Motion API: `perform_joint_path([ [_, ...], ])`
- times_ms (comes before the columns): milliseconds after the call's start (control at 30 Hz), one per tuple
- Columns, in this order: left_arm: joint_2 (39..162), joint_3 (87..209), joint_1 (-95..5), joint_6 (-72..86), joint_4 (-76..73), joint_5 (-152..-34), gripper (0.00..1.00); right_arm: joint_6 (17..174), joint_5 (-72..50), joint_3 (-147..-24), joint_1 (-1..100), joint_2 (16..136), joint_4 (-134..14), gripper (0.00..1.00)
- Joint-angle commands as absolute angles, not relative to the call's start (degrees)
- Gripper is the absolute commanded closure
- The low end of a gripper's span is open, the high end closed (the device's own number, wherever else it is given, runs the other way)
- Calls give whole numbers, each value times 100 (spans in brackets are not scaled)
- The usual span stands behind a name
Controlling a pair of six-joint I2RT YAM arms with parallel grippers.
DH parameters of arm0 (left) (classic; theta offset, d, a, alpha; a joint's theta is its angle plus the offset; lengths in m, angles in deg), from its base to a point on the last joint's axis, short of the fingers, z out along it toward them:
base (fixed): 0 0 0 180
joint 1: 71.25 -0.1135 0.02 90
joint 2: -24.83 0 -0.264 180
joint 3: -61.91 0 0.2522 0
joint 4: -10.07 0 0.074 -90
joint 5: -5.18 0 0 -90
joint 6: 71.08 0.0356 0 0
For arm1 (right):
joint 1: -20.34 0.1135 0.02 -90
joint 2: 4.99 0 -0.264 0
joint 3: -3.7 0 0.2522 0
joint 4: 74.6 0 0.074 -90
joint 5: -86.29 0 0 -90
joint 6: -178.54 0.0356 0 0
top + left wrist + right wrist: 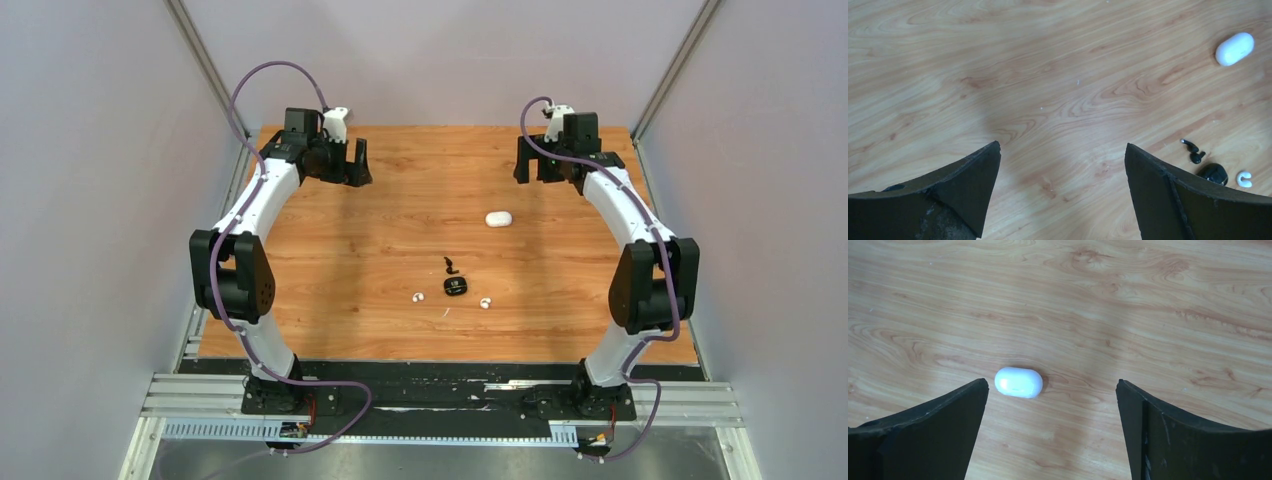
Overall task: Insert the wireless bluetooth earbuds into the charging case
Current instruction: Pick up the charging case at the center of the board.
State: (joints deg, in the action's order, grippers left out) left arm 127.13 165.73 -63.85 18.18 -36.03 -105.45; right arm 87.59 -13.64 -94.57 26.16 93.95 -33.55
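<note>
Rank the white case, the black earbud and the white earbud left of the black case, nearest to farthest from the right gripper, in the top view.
1. white case, on the right side, closest to the right gripper.
2. black earbud, near the centre.
3. white earbud, left of the black case, farthest.

Table [340, 210]: earbuds [418, 297], white case [498, 219], black case [455, 287]

Bright, diffuse light leaves only soft shadows on the table [1048, 75], every view sharp.
</note>
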Motion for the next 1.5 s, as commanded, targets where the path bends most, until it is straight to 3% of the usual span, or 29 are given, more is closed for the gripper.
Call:
perform_joint_path([
  [0, 12556, 16664, -6350, 1882, -3551, -11049, 0, 8350, -1454, -9969, 2662, 9698, -3358, 0],
  [167, 12525, 16700, -6256, 2108, -3566, -11168, 0, 6633, -3020, -10297, 2683, 10066, -2661, 0],
  [267, 12510, 16696, -6216, 2115, -3593, -11140, 0, 6598, -2900, -10583, 2773, 10403, -2431, 7],
  [367, 12463, 16661, -6190, 2132, -3600, -11129, 0, 6093, -3240, -10880, 2816, 10773, -1957, 22],
  [567, 12482, 16642, -6185, 2235, -3652, -11345, 0, 3370, -4242, -10371, 2812, 10845, -1422, 25],
  [733, 12569, 16704, -6172, 2237, -3654, -11430, 0, 2214, -4244, -10319, 2861, 11134, -1395, 25],
  [1067, 12433, 16554, -6074, 2405, -3673, -11258, 0, 1719, -3887, -10504, 2962, 11766, -1381, 32],
  [1200, 12407, 16501, -6026, 2441, -3678, -11251, 0, 1631, -3771, -10464, 2984, 11859, -1379, 43],
  [1467, 12706, 16809, -5925, 2350, -3380, -11458, 0, 2116, -3815, -10368, 3029, 11445, -1893, 82],
])
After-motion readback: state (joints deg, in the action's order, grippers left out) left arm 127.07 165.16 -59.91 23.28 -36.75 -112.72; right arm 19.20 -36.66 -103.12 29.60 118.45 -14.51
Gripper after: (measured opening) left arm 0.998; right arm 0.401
